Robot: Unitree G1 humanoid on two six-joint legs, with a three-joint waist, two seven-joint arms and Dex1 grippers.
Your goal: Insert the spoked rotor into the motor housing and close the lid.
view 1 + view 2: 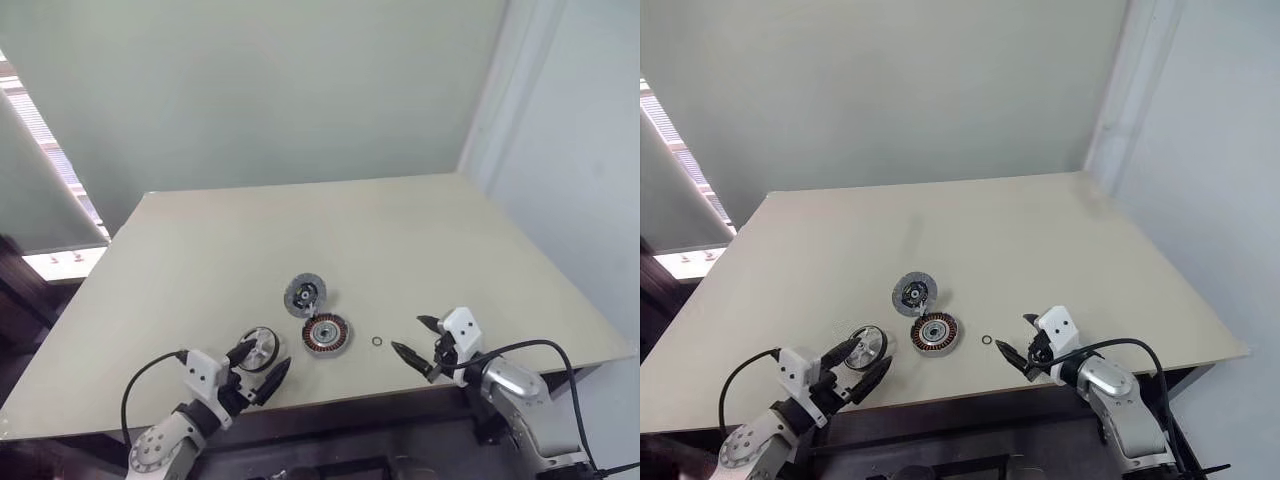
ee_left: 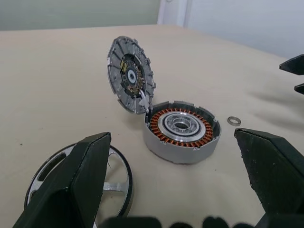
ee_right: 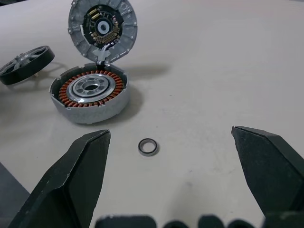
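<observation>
The round grey motor housing (image 1: 326,333) lies near the table's front edge, its copper windings showing. Its hinged lid (image 1: 305,295) stands tilted up behind it. The black spoked rotor (image 1: 262,348) lies tilted to the housing's left, directly in front of my left gripper (image 1: 259,365), which is open and holds nothing; one finger reaches over the rotor's near rim (image 2: 114,183). My right gripper (image 1: 412,337) is open and empty to the right of the housing, pointing at it (image 3: 90,95).
A small metal ring (image 1: 377,341) lies on the beige table (image 1: 400,240) between the housing and my right gripper. The table's front edge runs just under both grippers. A wall stands behind, with a window at the left.
</observation>
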